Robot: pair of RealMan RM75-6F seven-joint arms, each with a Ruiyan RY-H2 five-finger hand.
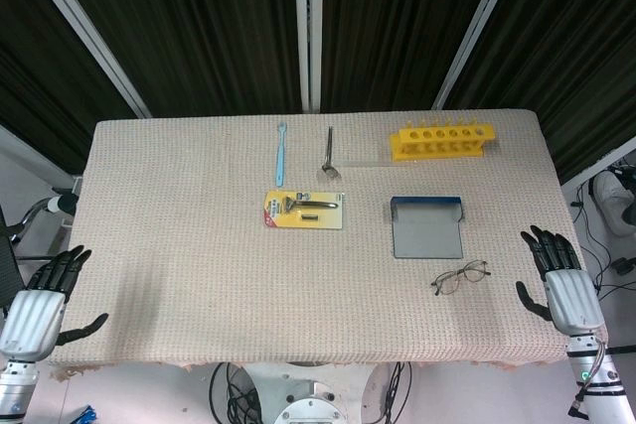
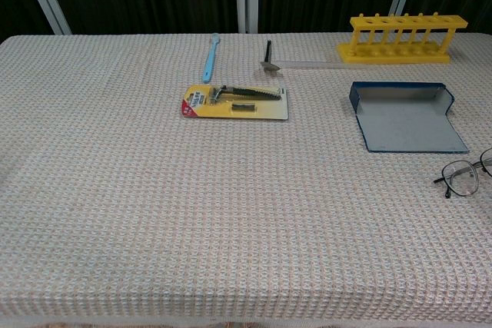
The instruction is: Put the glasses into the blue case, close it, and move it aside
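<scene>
The blue case (image 1: 427, 227) (image 2: 407, 116) lies open and flat on the right half of the table, its grey lining facing up. Thin-rimmed glasses (image 1: 461, 276) (image 2: 466, 175) lie on the cloth just in front of the case, toward its right. My right hand (image 1: 559, 280) hovers at the table's right edge, fingers spread, empty, a short way right of the glasses. At the front left corner, off the table, my left hand (image 1: 42, 301) is open too, far from both. The chest view shows neither hand.
A yellow tube rack (image 1: 442, 141) (image 2: 401, 39) stands at the back right. A carded razor (image 1: 305, 210) (image 2: 235, 102) lies mid-table. Behind it are a light blue toothbrush (image 1: 281, 152) (image 2: 210, 57) and a dark metal tool (image 1: 330, 154) (image 2: 268, 57). A woven cloth (image 1: 199, 245) covers the table.
</scene>
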